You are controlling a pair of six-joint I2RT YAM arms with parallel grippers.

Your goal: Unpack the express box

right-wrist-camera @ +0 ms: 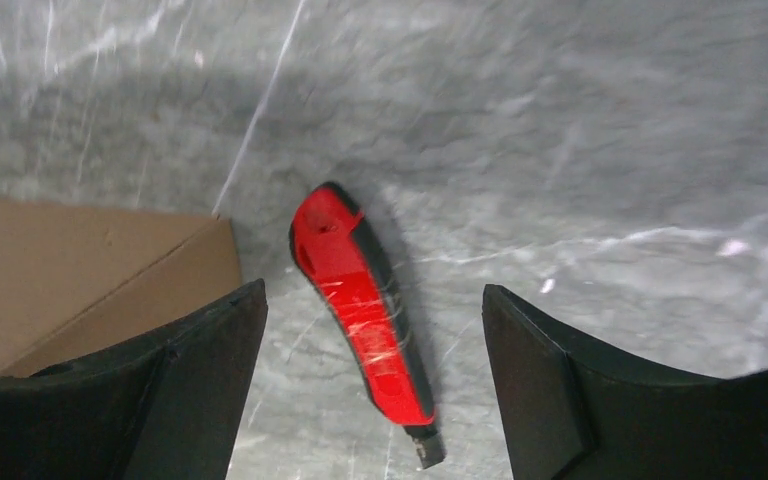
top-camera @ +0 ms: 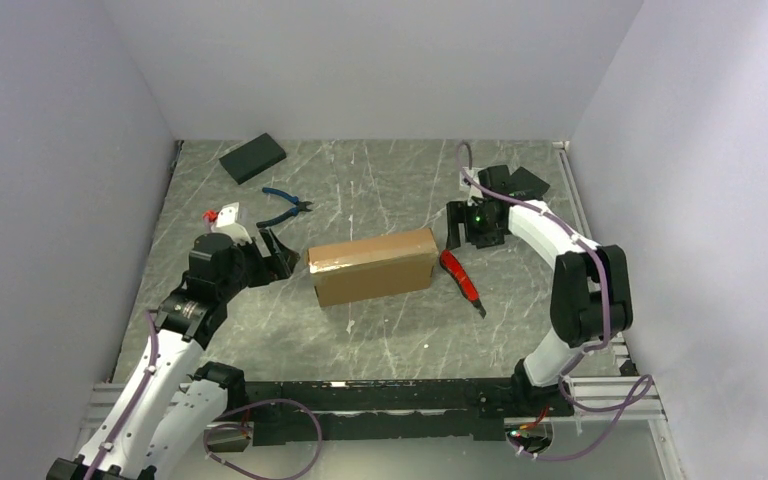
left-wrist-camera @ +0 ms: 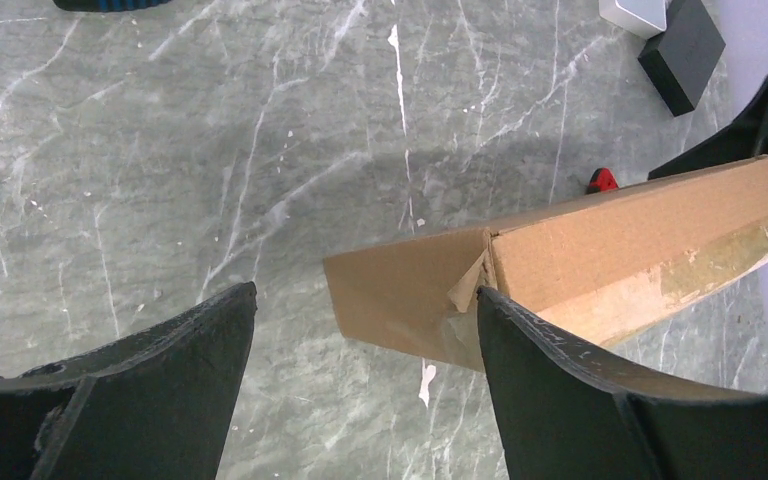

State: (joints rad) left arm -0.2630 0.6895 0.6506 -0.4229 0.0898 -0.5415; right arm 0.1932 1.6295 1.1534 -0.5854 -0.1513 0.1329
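At each end of the express box (top-camera: 372, 264), left pincer (top-camera: 281, 255) and right pincer (top-camera: 472, 238) hang released, elbows bent.

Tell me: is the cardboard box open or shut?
Shut. The express box has its top flat down, with tape along its edge.

Your left arm (top-camera: 160, 365) and right arm (top-camera: 545, 225) have white shells, black joints and trailing purple cables (top-camera: 610, 300); the gripper fingers (left-wrist-camera: 560, 390) are matte black wedges.

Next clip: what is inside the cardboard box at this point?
Nothing inside shows. The box is shut, with tape along its edge, so whatever it holds is covered. Only its brown outside is visible in all three views.
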